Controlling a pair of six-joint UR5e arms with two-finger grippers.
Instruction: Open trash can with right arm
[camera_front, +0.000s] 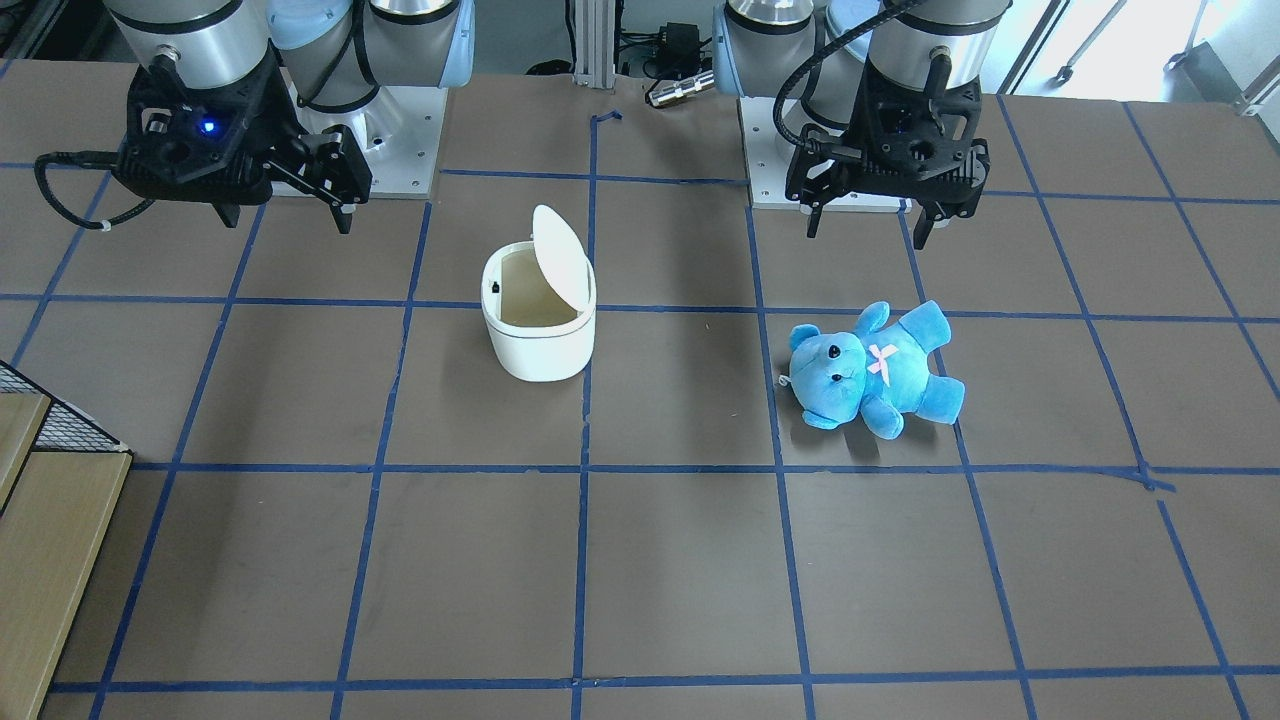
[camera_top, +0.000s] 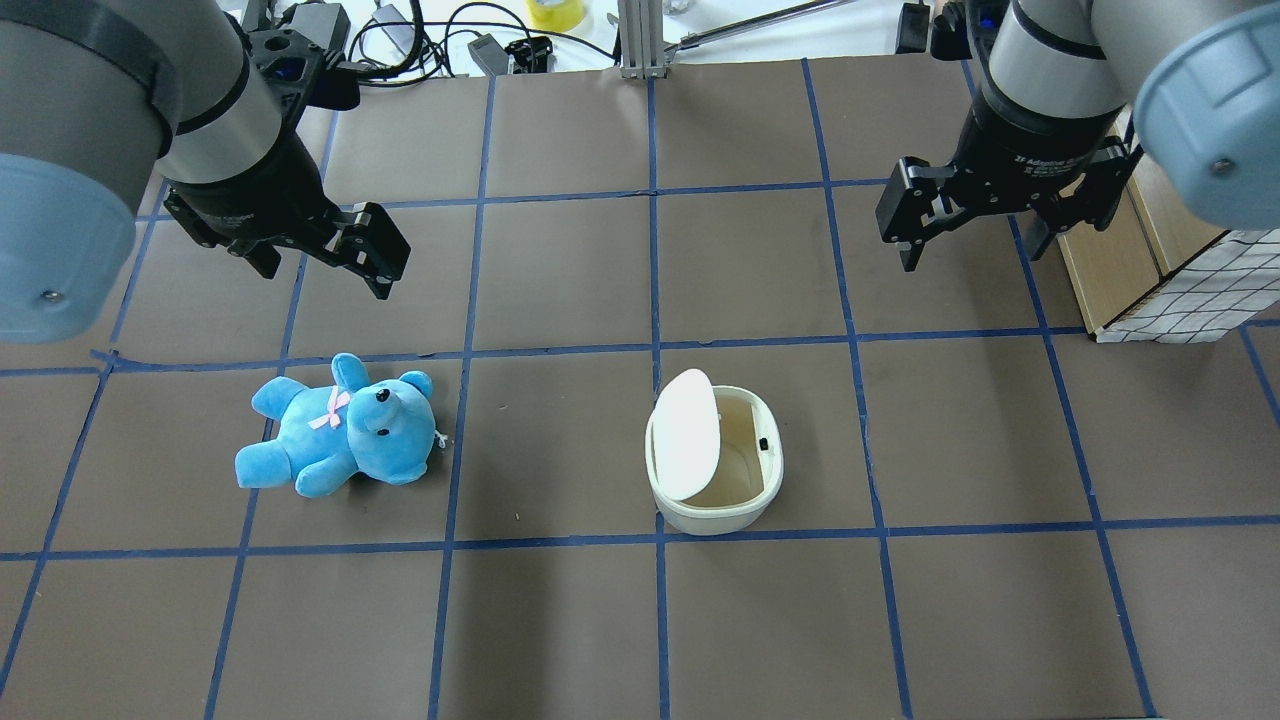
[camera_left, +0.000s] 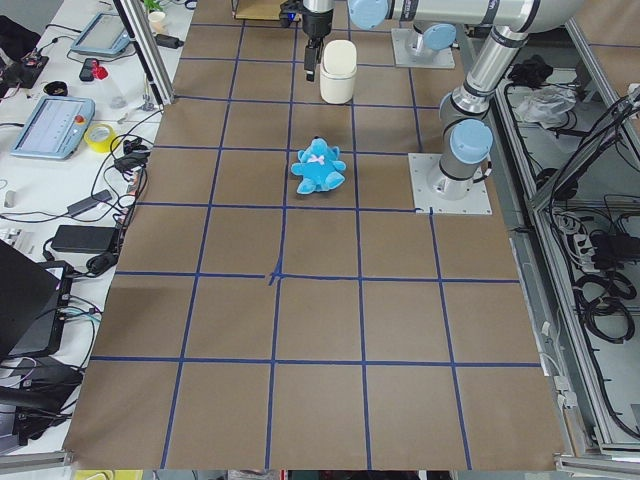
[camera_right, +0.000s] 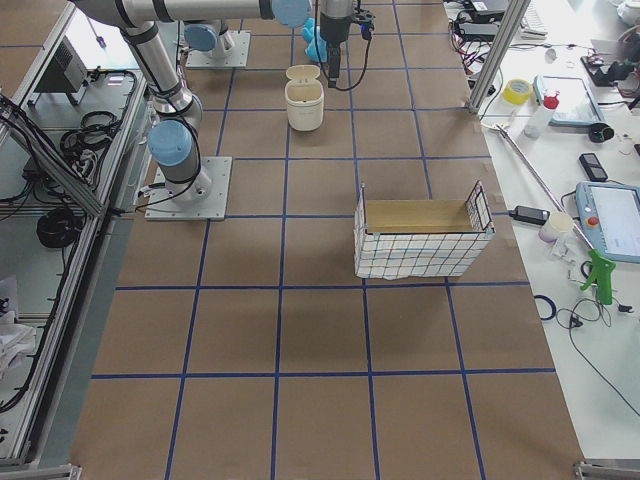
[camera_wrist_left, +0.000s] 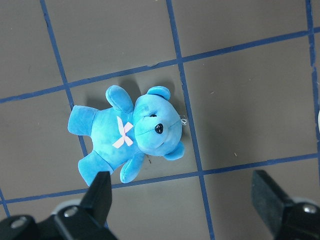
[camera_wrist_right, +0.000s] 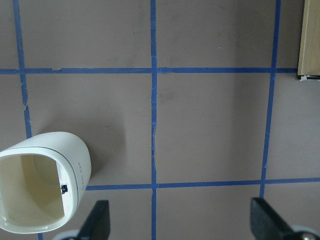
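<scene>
Overhead exterior view: the trash can (camera_top: 712, 518) stands upright on the brown tabletop (camera_top: 560, 620), inside one square of the blue tape lines (camera_top: 655, 300). Its lid (camera_top: 685, 435) is flipped up and leans over the side of the can nearest the teddy bear (camera_top: 340, 440), leaving the cream inside exposed. A small dark latch (camera_top: 762, 443) sits on the inner wall across from the lid.

The right arm (camera_top: 1050, 70) comes in on the side of the can away from the bear. The right gripper (camera_top: 970, 235) hangs in the air, well apart from the can and touching nothing. Its fingers (camera_wrist_right: 97, 222) are spread wide with nothing between them. In the right wrist-mounted view the can's open mouth lies off to one side of the finger gap rather than inside it. In the exterior front-facing view a small blue light glows on this gripper's body.

The left gripper (camera_top: 325, 280) hangs on the bear's side of the can, above the bear and clear of it. Its fingers (camera_wrist_left: 100, 192) are also spread and empty.

The bear lies on its back, well apart from the can, with a pale pink bow on its chest. A wire-sided box (camera_top: 1180, 290) sits at the tabletop's edge, beyond the right gripper as seen from the can.
</scene>
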